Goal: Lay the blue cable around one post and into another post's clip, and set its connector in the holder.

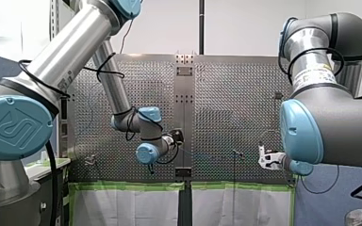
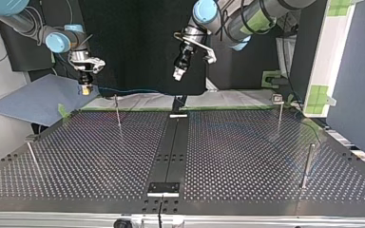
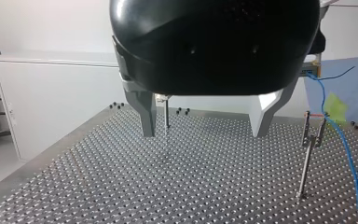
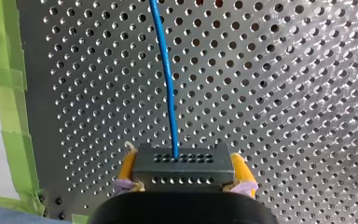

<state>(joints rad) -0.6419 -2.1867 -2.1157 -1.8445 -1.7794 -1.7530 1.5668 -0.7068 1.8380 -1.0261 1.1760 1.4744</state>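
Yellow pads (image 4: 127, 167) of my right tool (image 4: 182, 173) are clamped on the connector (image 4: 182, 163), a dark block with rows of small holes, gripped by its two sides. The cable (image 4: 164, 70) leaves the block's face and runs straight ahead over the tabletop (image 4: 284, 93).

Top view: the right arm enters at upper left with its wrist bent down. Its tool hangs above the tabletop's far left corner, beside a blue sheet (image 2: 38, 99). From there the cable goes along the far edge toward the middle, thin and hard to follow.

My left tool (image 3: 204, 134) has its metal fingers (image 3: 147, 116) wide apart, nothing between them, tips off the tabletop.

Top view: the left arm enters at upper right, tool tilted and pointing down over the far middle.

Front view: the left wrist is folded near the centre strip, and its tool is small and hard to make out. The right arm's shoulder covers most of its tool.

Left wrist view: the cable passes a clip post (image 3: 310, 144) beside the tool, then drops to the tabletop. It is possibly touching the clip; cannot tell. Another post (image 3: 166, 116) stands ahead, seen between the fingers.
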